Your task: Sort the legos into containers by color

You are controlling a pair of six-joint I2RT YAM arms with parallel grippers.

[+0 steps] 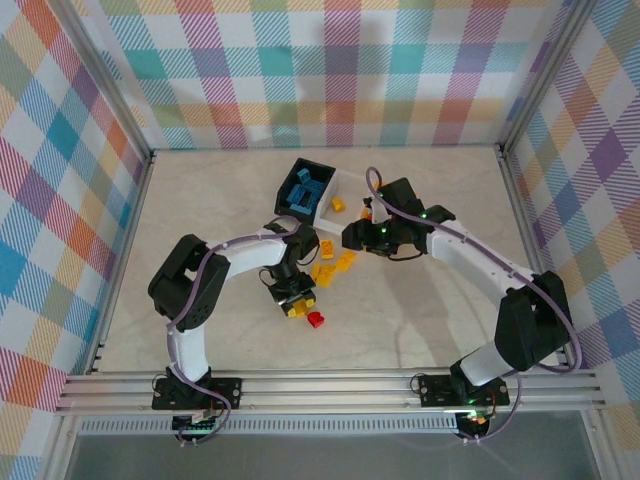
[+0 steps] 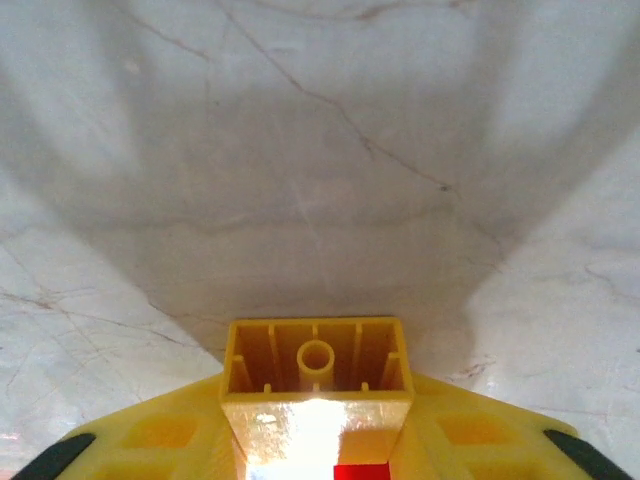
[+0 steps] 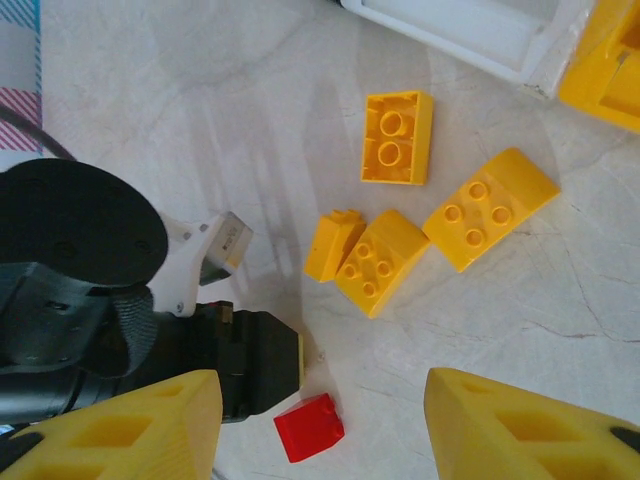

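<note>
The left fingers (image 2: 160, 435) were clenched on a yellow brick (image 2: 316, 368). It sat squarely between them, its hollow underside turned toward the wrist camera and bare tabletop (image 2: 300, 150) beyond it. Seen from above, this grip was just beside a red brick (image 1: 316, 319) lying on the tabletop. The right fingers (image 3: 150, 425) were spread wide and grasped nothing. In their wrist view the red brick lay in the gap between them, closer to one finger than the other. Past them, four loose yellow bricks (image 3: 397, 137) lay clustered on the tabletop, at least two of them touching. Farther out stood the white bin (image 3: 470, 30) with the yellow-orange bin (image 3: 610, 60) next to it. On the white bin's other side, the black bin (image 1: 283, 190) held a heap of blue bricks (image 1: 303, 190).
</note>
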